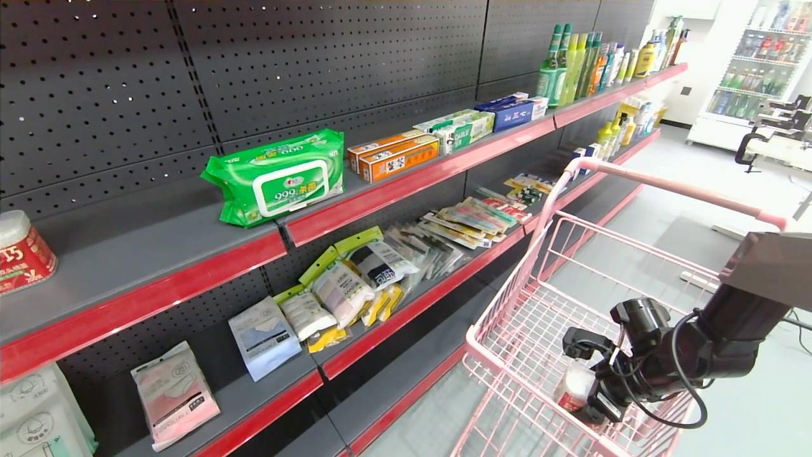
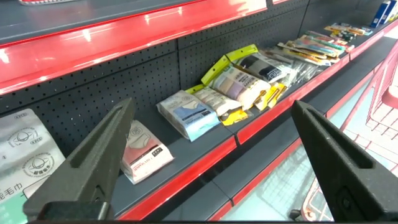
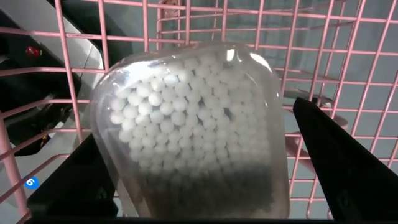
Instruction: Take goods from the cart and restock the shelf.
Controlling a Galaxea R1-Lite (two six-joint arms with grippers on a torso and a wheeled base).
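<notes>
My right gripper is down inside the pink wire cart, open around a clear jar of small white beads. The jar fills the gap between the two dark fingers, and the cart's pink mesh shows behind it. My left gripper hangs open with nothing in it, facing the lower shelf where flat packs lie. The red-edged shelf runs along the left, with a green wipes pack on its upper board.
Orange boxes, green and blue cartons and tall bottles line the upper board farther along. Socks and pouches crowd the middle board. A red-labelled tub stands at the near left, with bare board beside the wipes.
</notes>
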